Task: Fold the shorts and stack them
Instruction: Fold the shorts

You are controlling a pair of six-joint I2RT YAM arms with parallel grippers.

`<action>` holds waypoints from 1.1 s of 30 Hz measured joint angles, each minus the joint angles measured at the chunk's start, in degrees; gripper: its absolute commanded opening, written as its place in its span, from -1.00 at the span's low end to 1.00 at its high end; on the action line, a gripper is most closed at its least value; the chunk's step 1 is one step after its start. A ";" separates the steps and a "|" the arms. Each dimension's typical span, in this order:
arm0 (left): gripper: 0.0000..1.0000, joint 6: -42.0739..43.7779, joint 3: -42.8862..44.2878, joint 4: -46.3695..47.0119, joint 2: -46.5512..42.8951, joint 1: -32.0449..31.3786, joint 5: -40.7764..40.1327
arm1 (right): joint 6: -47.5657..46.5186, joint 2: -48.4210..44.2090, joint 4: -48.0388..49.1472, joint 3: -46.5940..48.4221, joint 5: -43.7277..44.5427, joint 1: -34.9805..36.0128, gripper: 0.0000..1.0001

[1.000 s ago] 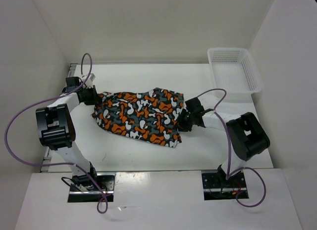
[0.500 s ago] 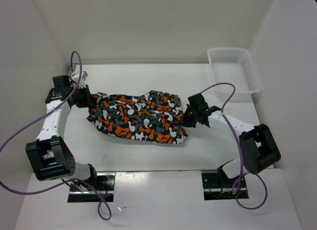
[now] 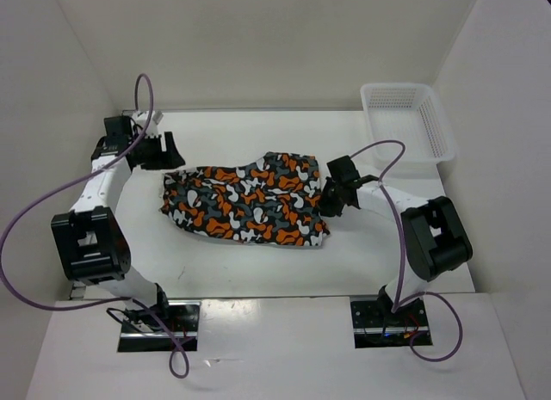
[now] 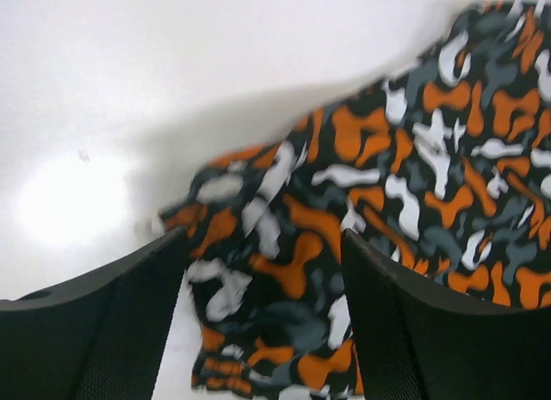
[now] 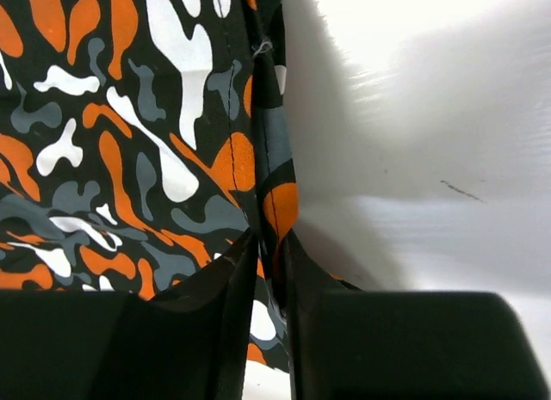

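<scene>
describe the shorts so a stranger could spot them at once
On the white table, look to the middle. The shorts lie there, their right edge pinched by the right gripper. Only they are patterned, in orange, white, black and grey blotches; the mesh basket in the far right corner is plain white.

Top view bright, evenly lit from above, faint soft shadows on the white table (image 3: pixel 258 262); left wrist view motion-blurred, glare patch at left, broad shadow beyond the shorts (image 4: pixel 413 176); right wrist view sharp on the fabric, streaked blur on the table at right.
</scene>
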 measured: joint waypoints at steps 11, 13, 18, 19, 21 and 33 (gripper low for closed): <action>0.05 0.26 -1.62 2.45 2.40 1.60 -9.38 | -2.12 -2.71 -3.91 0.98 4.39 -0.44 0.51; 0.79 0.37 -4.96 2.64 2.03 2.36 -9.94 | -2.56 -3.93 -5.20 2.19 5.68 -0.42 0.51; 1.00 -0.02 -10.97 1.36 1.79 2.54 -10.05 | -3.41 -7.72 -6.88 5.73 7.87 -0.04 0.51; 1.00 -0.04 -11.98 1.20 1.53 2.60 -10.10 | -3.58 -8.52 -6.93 5.97 7.98 -0.02 0.51; 1.00 0.00 -14.73 1.75 0.44 2.89 -9.86 | -3.80 -10.12 -7.06 6.05 8.04 0.00 0.51; -0.51 -0.33 -23.39 5.11 -2.49 4.13 -0.20 | -3.85 -11.39 -7.48 6.08 6.58 0.02 0.51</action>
